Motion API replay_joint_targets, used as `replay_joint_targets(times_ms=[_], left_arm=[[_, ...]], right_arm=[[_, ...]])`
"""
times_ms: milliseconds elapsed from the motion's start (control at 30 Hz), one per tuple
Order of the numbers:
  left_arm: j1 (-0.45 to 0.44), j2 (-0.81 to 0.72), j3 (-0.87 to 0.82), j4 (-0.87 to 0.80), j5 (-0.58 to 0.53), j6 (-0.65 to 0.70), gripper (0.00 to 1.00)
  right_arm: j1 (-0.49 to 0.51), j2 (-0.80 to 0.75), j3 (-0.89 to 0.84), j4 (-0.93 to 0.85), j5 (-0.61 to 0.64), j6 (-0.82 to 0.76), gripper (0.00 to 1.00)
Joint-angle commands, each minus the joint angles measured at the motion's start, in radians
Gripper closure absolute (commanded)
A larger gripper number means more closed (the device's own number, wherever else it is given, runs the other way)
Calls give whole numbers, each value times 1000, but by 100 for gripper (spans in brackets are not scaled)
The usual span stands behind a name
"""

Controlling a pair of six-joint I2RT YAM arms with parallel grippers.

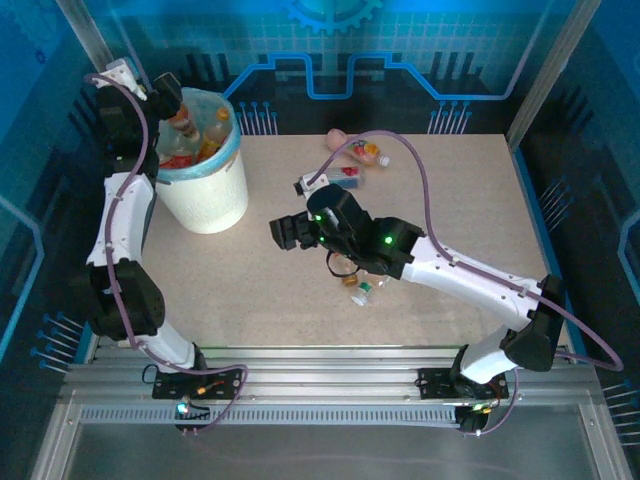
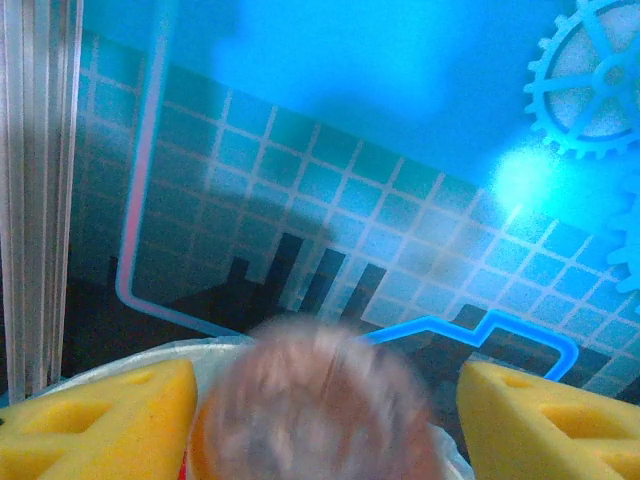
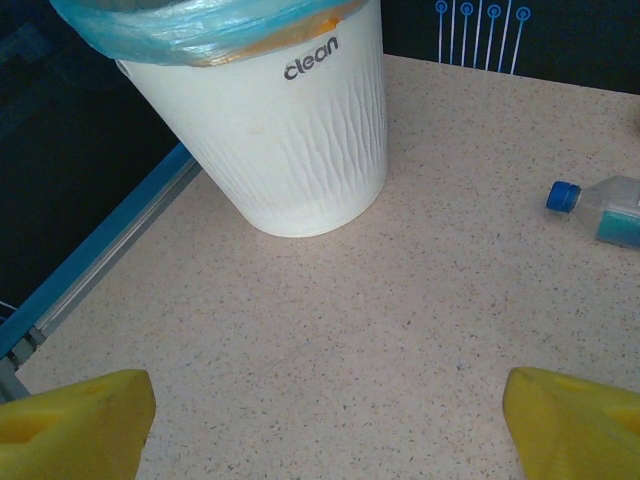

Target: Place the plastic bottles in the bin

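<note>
**Bin, one.** A round white plastic bin (image 1: 205,195) with a light-blue bag liner stands near the far-left corner of the speckled beige surface (image 1: 460,210). At least three small plastic bottles (image 1: 200,135) lie inside it.

**Left.** My left end effector (image 1: 165,93) hangs over the bin's rim with its yellow pads (image 2: 110,420) spread. A blurred bottle (image 2: 320,400) sits between them, clear of the right pad.

**Loose bottles, four.** Two lie toward the far edge, one a pink bottle (image 1: 337,138). Two more bottles (image 1: 358,288) lie beside my right arm.

**Right.** My right end effector (image 1: 285,232) is spread wide over bare surface.
</note>
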Motion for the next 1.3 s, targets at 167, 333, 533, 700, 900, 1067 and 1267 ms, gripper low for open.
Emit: replay_joint_targets(times_ms=[167,333,533,700,900,1067,1267], left_arm=[[24,-43,-48,4,11,20,30],[24,-26,-29,-93,21,6,30],[24,-48,-27,-127,64,9,30],[21,-62,11,-161,89,-18,31],[-65,-116,47,-203,93,42,31],[-192,-179,38,-212,56,70,31],[-407,-228,4,-220,25,169,31]], right_arm=[[22,-37,-2,-3,43,17,9],[29,-32,-5,-20,41,28,9],[30,-45,-5,-52,94,22,8],[17,-72,-30,-105,146,34,5],[-58,-141,-132,-190,156,124,2],[-142,-224,-272,-229,134,223,1],[-201,-295,-417,-260,103,312,0]])
